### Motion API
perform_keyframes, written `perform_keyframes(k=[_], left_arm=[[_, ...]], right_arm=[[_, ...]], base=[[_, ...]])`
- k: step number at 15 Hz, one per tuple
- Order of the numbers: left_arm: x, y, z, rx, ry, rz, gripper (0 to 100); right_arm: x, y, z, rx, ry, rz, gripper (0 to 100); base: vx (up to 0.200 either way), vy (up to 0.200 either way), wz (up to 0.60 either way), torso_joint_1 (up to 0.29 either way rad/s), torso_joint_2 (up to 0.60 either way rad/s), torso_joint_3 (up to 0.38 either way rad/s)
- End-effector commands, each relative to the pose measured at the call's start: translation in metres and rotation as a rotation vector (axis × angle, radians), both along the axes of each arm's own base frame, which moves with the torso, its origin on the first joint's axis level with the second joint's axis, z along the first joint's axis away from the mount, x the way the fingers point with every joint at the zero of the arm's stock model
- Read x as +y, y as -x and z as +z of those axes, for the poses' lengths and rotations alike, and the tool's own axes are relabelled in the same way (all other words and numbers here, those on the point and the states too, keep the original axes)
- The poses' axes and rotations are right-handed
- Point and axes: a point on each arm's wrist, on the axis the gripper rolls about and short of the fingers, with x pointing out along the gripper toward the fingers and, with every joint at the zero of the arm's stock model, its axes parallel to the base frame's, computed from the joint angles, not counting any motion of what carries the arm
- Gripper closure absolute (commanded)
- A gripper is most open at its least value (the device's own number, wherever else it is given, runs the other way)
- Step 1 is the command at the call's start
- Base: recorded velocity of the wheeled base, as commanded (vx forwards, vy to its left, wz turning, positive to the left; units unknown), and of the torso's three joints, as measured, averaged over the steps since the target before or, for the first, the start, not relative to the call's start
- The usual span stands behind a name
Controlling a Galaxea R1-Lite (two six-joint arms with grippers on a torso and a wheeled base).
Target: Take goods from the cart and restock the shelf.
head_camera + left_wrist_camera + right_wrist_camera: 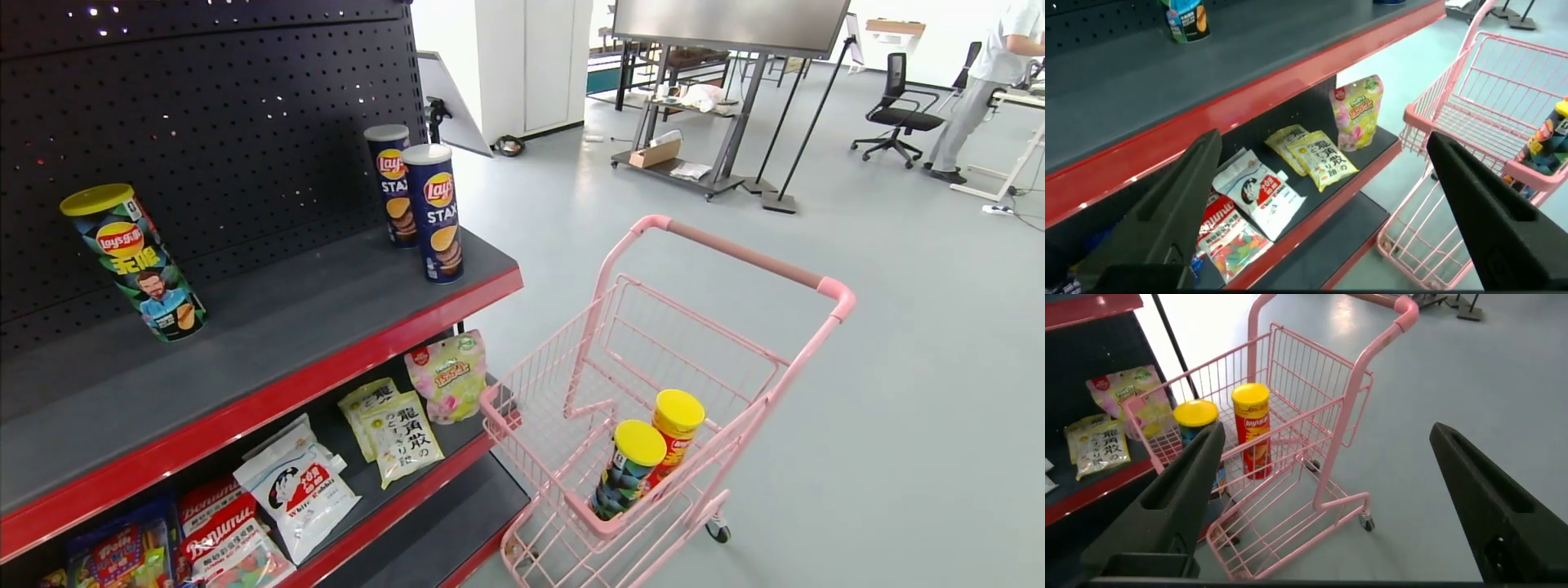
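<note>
- Head view: the shelf [269, 327] has a matte dark grey board with a glossy red front edge. Behind it is a black pegboard [212, 106] of perforated metal.
- On this board a round patterned can [135, 261] with a yellow lid stands at the left, near the pegboard. Two blue cans [437, 216] with pale lids stand upright, just beside each other, at the right end.
- The lower board carries flat, crinkled snack bags [400, 437].
- The cart [735, 253] is made of thin pink wire with a rounded tube handle. In its upper basket a red can [678, 416] and a dark can [620, 486], both with yellow lids, stand side by side.
- Left wrist view: the left gripper [1323, 147] is spread wide, with nothing between its two dark wedge-shaped fingers. It hangs in front of the shelf's red edge and the snack bags.
- Right wrist view: the right gripper [1327, 433] is also spread wide and empty. It is over the smooth grey floor [1470, 367], near the cart, and the two cans stand upright in the basket.
</note>
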Motion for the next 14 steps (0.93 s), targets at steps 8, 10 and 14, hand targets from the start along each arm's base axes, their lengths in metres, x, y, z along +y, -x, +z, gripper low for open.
perform_keyframes(k=[8,10,14], left_arm=[[0.0000,0.0000,0.0000,0.000,-0.002,-0.001,0],[0.0000,0.0000,0.0000,0.000,-0.002,-0.001,0],[0.0000,0.0000,0.0000,0.000,-0.002,-0.001,0]], right_arm=[[0.0000,-0.0001,0.0000,0.001,0.002,0.000,0],[0.0000,-0.0001,0.0000,0.001,0.002,0.000,0],[0.0000,-0.0001,0.0000,0.001,0.005,0.000,0]], base=[[0.000,0.000,0.00,-0.143,0.36,0.214],[0.000,0.000,0.00,-0.146,0.39,0.227],[0.000,0.000,0.00,-0.165,0.43,0.271]])
